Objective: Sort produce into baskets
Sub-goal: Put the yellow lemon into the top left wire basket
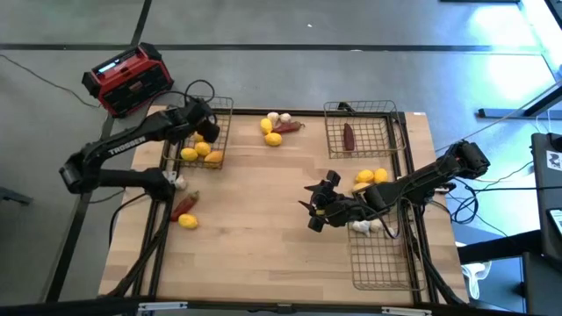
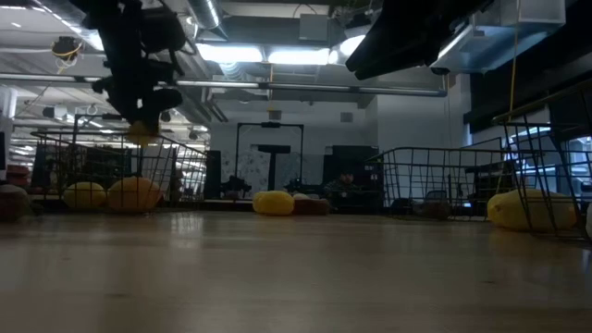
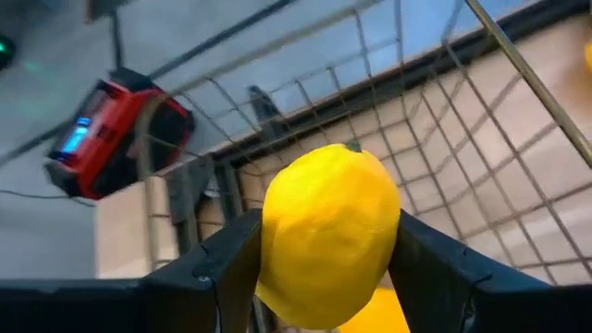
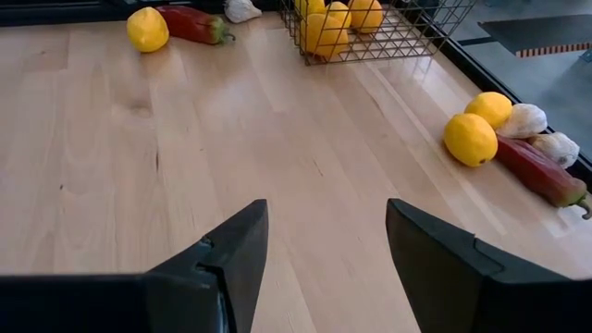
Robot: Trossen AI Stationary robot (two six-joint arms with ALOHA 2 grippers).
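Observation:
My left gripper (image 1: 204, 130) is shut on a yellow lemon (image 3: 328, 231) above the left wire basket (image 1: 221, 107), which holds several lemons (image 1: 202, 153). My right gripper (image 1: 309, 204) is open and empty above the middle of the table; it also shows in its wrist view (image 4: 324, 231). A red piece (image 1: 349, 136) lies in the far right basket (image 1: 386, 107). Garlic lies in the near right basket (image 1: 386, 272), and lemons lie just beyond it. Loose lemons, garlic and a red piece (image 1: 277, 127) lie at the far middle. My left gripper pinches the lemon's two opposite sides (image 3: 277, 242) between its two fingers (image 3: 222, 268). The fingers come from above, slanting down toward the basket. The lemon is lifted clear above the basket's floor, with one pointed end (image 3: 351, 148) facing away from the gripper.
A garlic bulb (image 1: 178, 182), a red piece (image 1: 184, 204) and a lemon (image 1: 188, 221) lie near the table's left edge. A red-and-black box (image 1: 130, 79) stands on the floor beyond the far left corner. Bare wood lies at the near middle.

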